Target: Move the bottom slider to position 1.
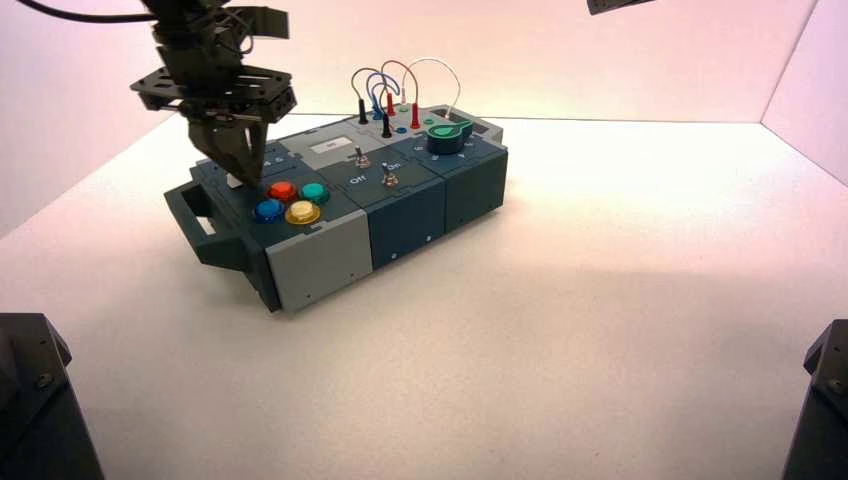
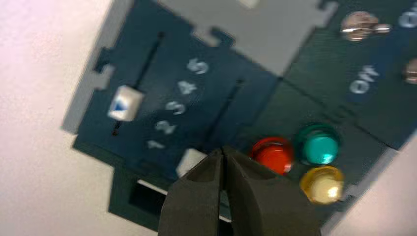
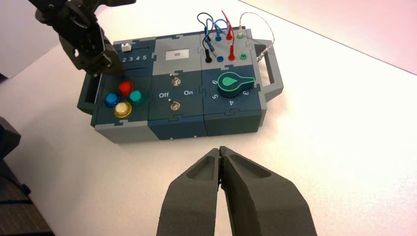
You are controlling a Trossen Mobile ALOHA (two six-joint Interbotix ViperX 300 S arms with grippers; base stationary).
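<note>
white bottom slider [image 2: 191, 161], dark blue-grey box [image 1: 440, 205], red button [image 2: 272, 154].

Your left gripper [image 2: 223, 153], fingers pressed together, crowds the bottom slider [image 2: 189, 161], seemingly touching it. The red button [image 2: 273, 154] sits just beside, tight on that side. Toward the other white slider [image 2: 125, 102] the numbered track lies bare, so you've room there.
</note>
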